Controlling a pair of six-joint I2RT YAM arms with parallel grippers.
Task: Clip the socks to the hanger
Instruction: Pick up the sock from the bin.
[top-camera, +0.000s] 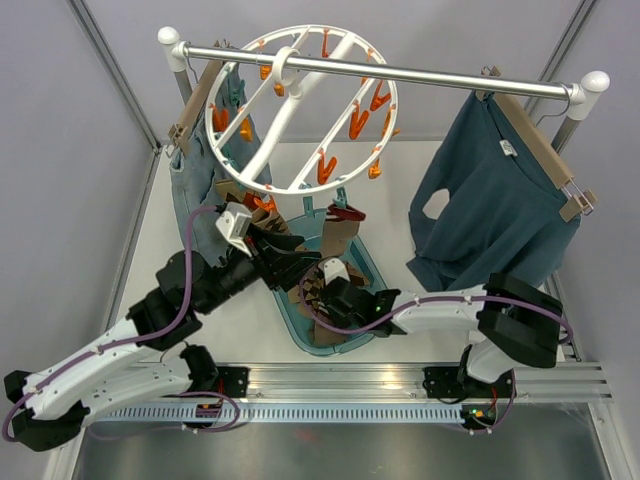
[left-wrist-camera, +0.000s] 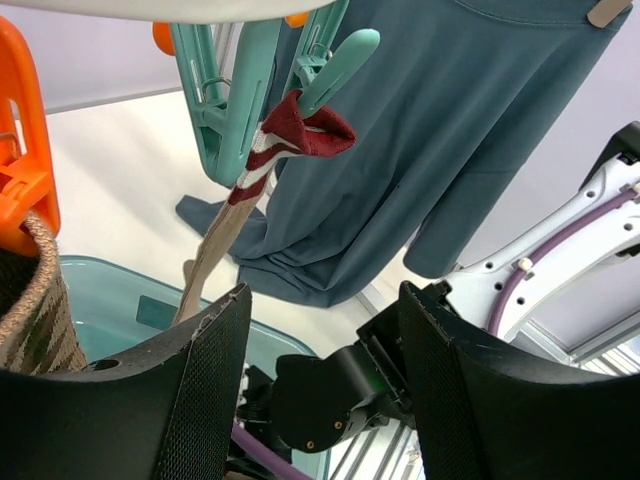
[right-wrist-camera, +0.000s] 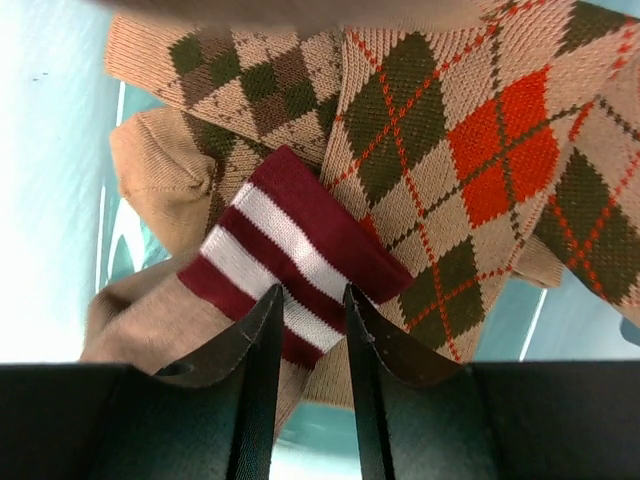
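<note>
A grey-walled white table (top-camera: 150, 250) is seen from above. Only close-up is the right gripper (right-wrist-camera: 312, 292) shown barely parted, empty, over the socks (right-wrist-camera: 440, 130); the left gripper (left-wrist-camera: 322, 300) is spread wide, empty.

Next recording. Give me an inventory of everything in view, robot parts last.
Hanger: one, white, round, hung on the rail.
Clothespins: many, orange and teal, under the hanger's ring.
Socks: several, tan argyle, piled in the tub; at least one hangs by its maroon cuff from a teal clothespin.
Tub: one, teal, on the table below the hanger.
Rail: one, silver, across the back.
Jeans: one, blue-grey, left end of rail.
Trousers: one pair, teal, right end of rail.
Wooden hangers: two, brown, carrying jeans and trousers.
Table: one, white.
Left arm: white and black, jaws wide apart, empty, facing the clipped sock.
Right arm: white and black, jaws slightly parted over the tub's socks.
</note>
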